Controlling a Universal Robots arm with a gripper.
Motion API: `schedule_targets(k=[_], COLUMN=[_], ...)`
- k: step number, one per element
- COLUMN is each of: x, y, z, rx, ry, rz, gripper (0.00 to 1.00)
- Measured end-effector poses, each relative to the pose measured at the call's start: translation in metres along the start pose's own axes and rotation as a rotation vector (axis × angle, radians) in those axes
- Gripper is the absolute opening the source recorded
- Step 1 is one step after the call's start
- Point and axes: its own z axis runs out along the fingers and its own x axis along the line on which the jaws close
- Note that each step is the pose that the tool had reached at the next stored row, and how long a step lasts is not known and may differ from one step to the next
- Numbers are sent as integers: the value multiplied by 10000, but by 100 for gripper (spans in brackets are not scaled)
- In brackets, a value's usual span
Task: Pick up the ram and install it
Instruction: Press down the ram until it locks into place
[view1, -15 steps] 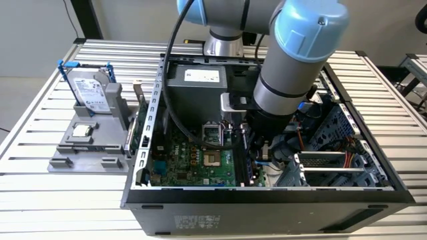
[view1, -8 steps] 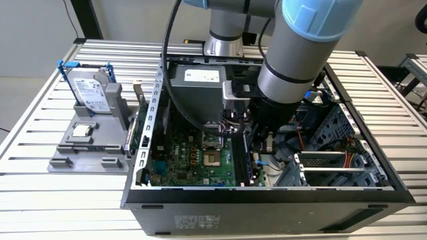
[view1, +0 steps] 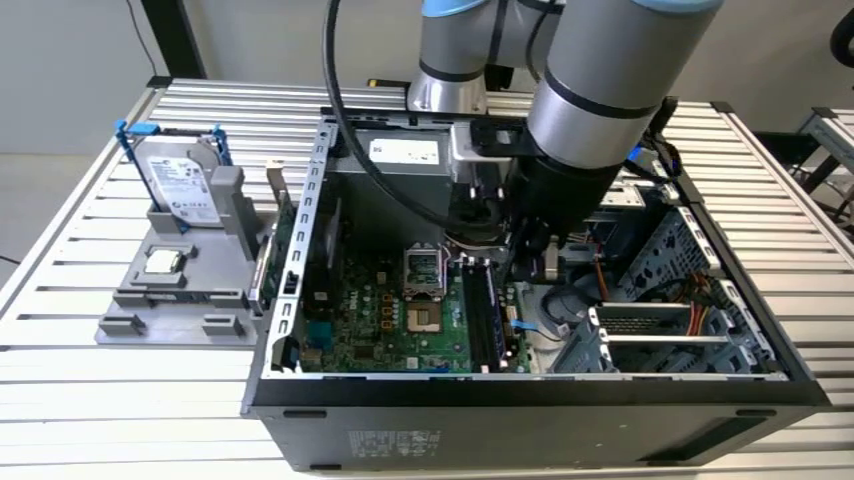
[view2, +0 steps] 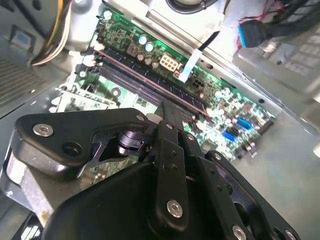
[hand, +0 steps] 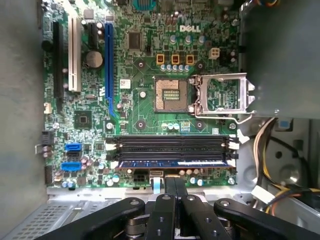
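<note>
Item: the ram (hand: 172, 163), a long, narrow, very thin circuit-board stick with a bluish-dark face, lying along the outermost of the black memory slots (hand: 170, 148) on the green motherboard (hand: 145, 107); in the second wrist view it reads as a slim dark bar with a reddish top edge (view2: 150, 82). It appears to sit in its slot, though whether it is fully pressed home cannot be told. Handling, by judgement: light, stiff along its length, but brittle and easily flexed or chipped if twisted; smooth flat faces offer little friction, so it is best taken across the two faces near mid-length, clear of the contact edge. Gripper (hand: 175, 187): black, matte, jointed metal linkage with bolt heads, hanging just above the stick; its two fingers are pressed together with nothing between them. Surroundings: an open square processor socket (hand: 171, 94) with a bright steel hinged frame (hand: 220, 96) swung aside; a blue expansion slot (hand: 109, 70) and a white expansion slot (hand: 74, 55); the grey sheet-metal computer case (view1: 534, 410); a slatted metal table (view1: 134, 400); a grey holder (view1: 180, 290) outside the case carrying a silver hard drive (view1: 184, 185) with blue brackets and a small square processor chip (view1: 163, 262).
</note>
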Motion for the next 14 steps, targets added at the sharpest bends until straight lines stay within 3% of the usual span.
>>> schedule_targets(k=[3, 14], x=[-5, -5], y=[2, 2], z=[-106, -112], rx=[-4, -85], ry=[2, 6], rz=[0, 4], gripper=[0, 0])
